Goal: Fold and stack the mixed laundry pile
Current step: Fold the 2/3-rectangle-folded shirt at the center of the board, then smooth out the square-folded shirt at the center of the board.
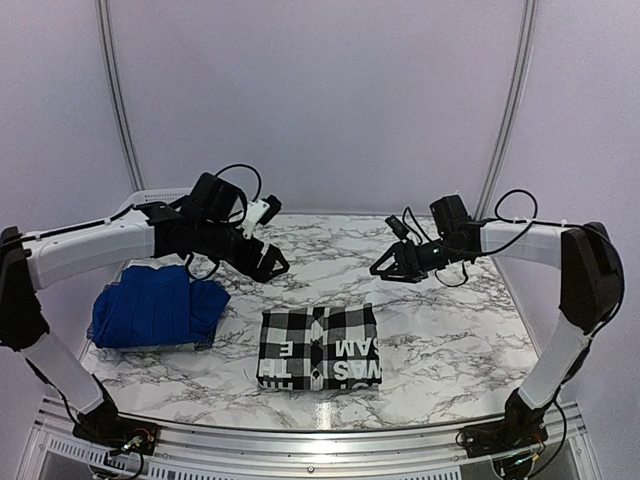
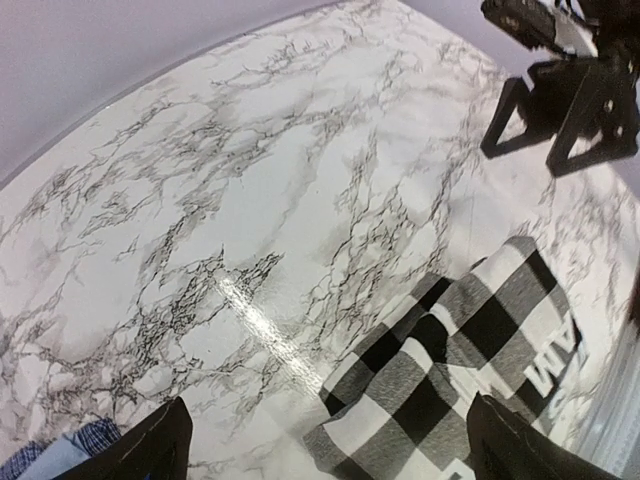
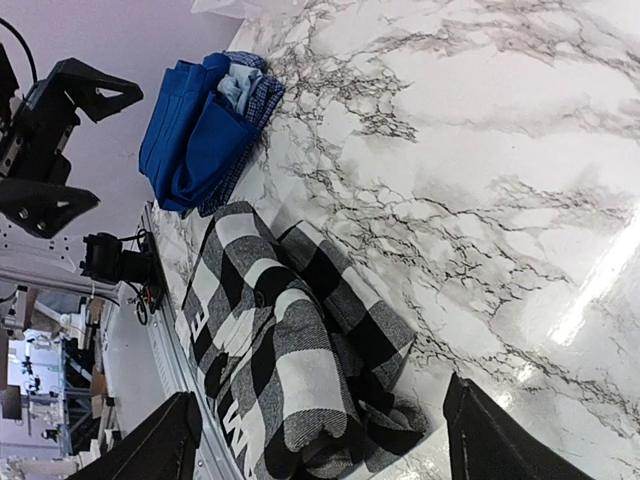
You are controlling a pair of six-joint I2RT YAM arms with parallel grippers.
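Observation:
The black-and-white buffalo-check flannel shirt (image 1: 318, 347) lies folded into a rectangle at the front middle of the marble table, white lettering along its near edge. The other garments of the laundry pile sit at the left: a royal-blue shirt (image 1: 150, 308) bunched up, with a pale blue T-shirt (image 3: 240, 85) and small-checked navy cloth (image 3: 262, 100) tucked at its far side. My left gripper (image 1: 268, 264) hovers open behind the flannel's left corner, holding nothing. My right gripper (image 1: 386, 268) hovers open behind its right corner, also holding nothing. In the wrist views the flannel (image 2: 470, 350) (image 3: 290, 340) lies below the spread fingers.
A white lattice basket (image 1: 150, 196) stands at the back left behind the left arm. The table's metal front rail (image 1: 320, 440) runs just in front of the flannel. White curved walls enclose the back and sides.

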